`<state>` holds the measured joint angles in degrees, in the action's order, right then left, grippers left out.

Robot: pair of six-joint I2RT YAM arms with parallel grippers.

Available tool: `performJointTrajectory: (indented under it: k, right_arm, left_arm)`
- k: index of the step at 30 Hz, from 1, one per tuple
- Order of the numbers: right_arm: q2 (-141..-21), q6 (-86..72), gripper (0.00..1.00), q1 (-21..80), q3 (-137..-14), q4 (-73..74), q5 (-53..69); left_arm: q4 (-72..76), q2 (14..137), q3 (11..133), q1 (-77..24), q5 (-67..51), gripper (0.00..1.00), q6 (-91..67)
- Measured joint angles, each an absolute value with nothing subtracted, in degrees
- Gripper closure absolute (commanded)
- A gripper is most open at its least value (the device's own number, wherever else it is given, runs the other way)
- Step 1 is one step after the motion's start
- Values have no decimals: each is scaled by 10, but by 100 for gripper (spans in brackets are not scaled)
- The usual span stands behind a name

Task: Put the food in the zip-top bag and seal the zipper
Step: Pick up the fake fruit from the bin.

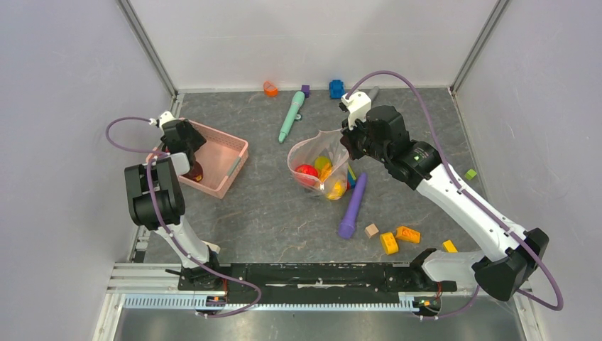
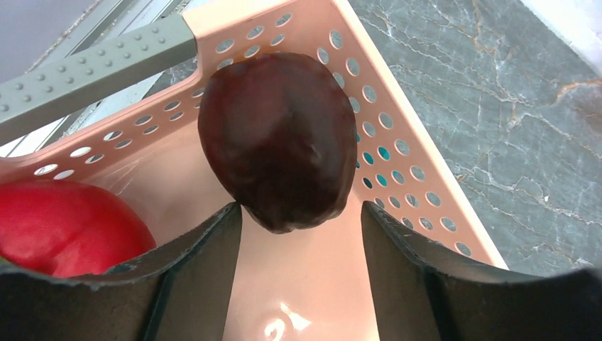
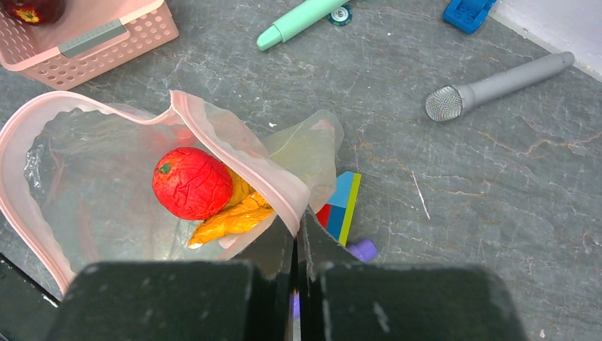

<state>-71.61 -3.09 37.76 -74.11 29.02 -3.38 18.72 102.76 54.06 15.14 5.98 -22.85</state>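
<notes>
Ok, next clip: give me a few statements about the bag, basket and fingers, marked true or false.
1. The right fingers are shut on the rim of the clear zip-top bag. True.
2. That bag is empty. False: a crinkled red toy fruit and a yellow toy food piece lie inside.
3. The bag is zipped shut. False: it gapes open.
4. The glossy dark maroon toy fruit sits in the pink slatted plastic basket, beyond the tips of the open left fingers. True.
</notes>
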Motion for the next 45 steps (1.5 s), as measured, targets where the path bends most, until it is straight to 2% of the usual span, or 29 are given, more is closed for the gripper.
performJointTrajectory:
  k: [9, 17, 20, 21, 23, 25, 26, 28, 31, 40, 45]
  right_arm:
    - [-716, -29, 100, 378, -741, 292, -37]
    - [-716, -29, 100, 378, -741, 292, -35]
    - [-716, -29, 100, 378, -741, 292, -33]
    - [-716, -29, 100, 378, -741, 292, -32]
    - [-716, -29, 100, 378, -741, 292, -30]
    - [-716, -29, 100, 378, -741, 292, -30]
    - [-716, -29, 100, 378, -741, 292, -30]
    - [-716, -29, 100, 378, -741, 292, -30]
    - [-716, -29, 100, 378, -741, 292, -31]
    - [-718, -27, 100, 378, -741, 292, -36]
    - [-722, -25, 100, 378, -741, 293, -43]
  left_arm:
    - [196, 1028, 541, 151, 53, 56, -229]
    - [194, 1012, 533, 151, 40, 68, -232]
    - [194, 990, 520, 151, 39, 70, -235]
    - [194, 985, 518, 151, 39, 68, -235]
    - [194, 982, 518, 151, 40, 56, -235]
    - [188, 982, 518, 151, 41, 22, -235]
    - [182, 983, 519, 151, 42, 12, -236]
    - [166, 988, 528, 151, 48, 5, -240]
    - [148, 1002, 545, 151, 71, 4, -242]
    - [135, 1057, 602, 151, 94, 12, -255]
    - [137, 1091, 624, 151, 92, 23, -277]
